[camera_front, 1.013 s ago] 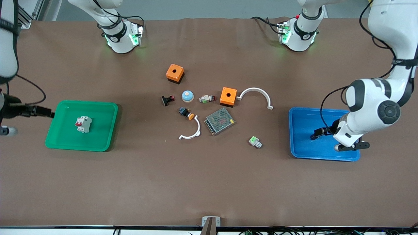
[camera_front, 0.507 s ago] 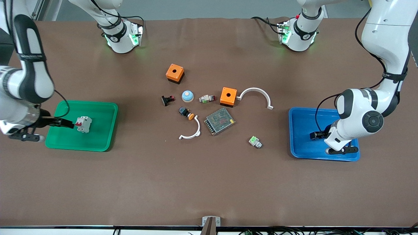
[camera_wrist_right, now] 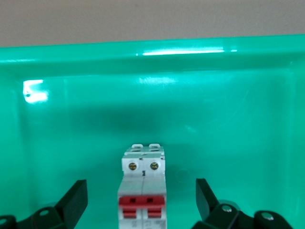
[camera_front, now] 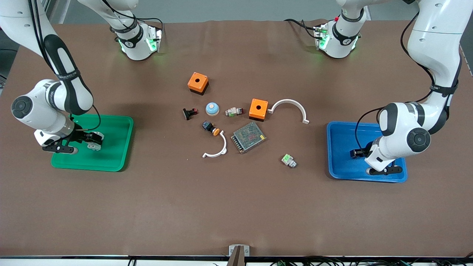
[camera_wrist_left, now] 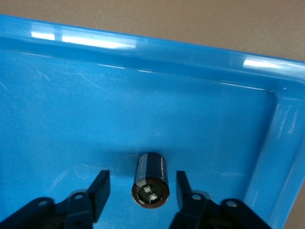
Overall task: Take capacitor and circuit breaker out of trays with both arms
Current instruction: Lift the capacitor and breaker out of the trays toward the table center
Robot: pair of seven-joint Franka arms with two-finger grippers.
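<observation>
The capacitor (camera_wrist_left: 151, 180), a dark stubby cylinder with two pale marks on its end, lies on the floor of the blue tray (camera_front: 340, 133) (camera_wrist_left: 143, 52). My left gripper (camera_wrist_left: 142, 191) (camera_front: 356, 152) is low in that tray, open, with one finger on each side of the capacitor and gaps between. In the front view the gripper hides the capacitor. The breaker (camera_wrist_right: 143, 191) (camera_front: 94, 146), white with red levers, lies in the green tray (camera_front: 114, 147) (camera_wrist_right: 152, 57). My right gripper (camera_wrist_right: 141, 200) (camera_front: 91, 139) is open, astride the breaker, fingers clear of it.
Mid-table lie two orange boxes (camera_front: 197, 82) (camera_front: 258, 108), a mesh power supply (camera_front: 248, 136), two white arcs (camera_front: 290, 108) (camera_front: 216, 147), a blue-domed button (camera_front: 212, 108), a black-and-red part (camera_front: 190, 112), an orange-capped button (camera_front: 211, 128) and green connectors (camera_front: 288, 160) (camera_front: 234, 111).
My right arm swung in from the table's end over the green tray, and its open gripper came down round the breaker. My left gripper sank a little lower in the blue tray.
</observation>
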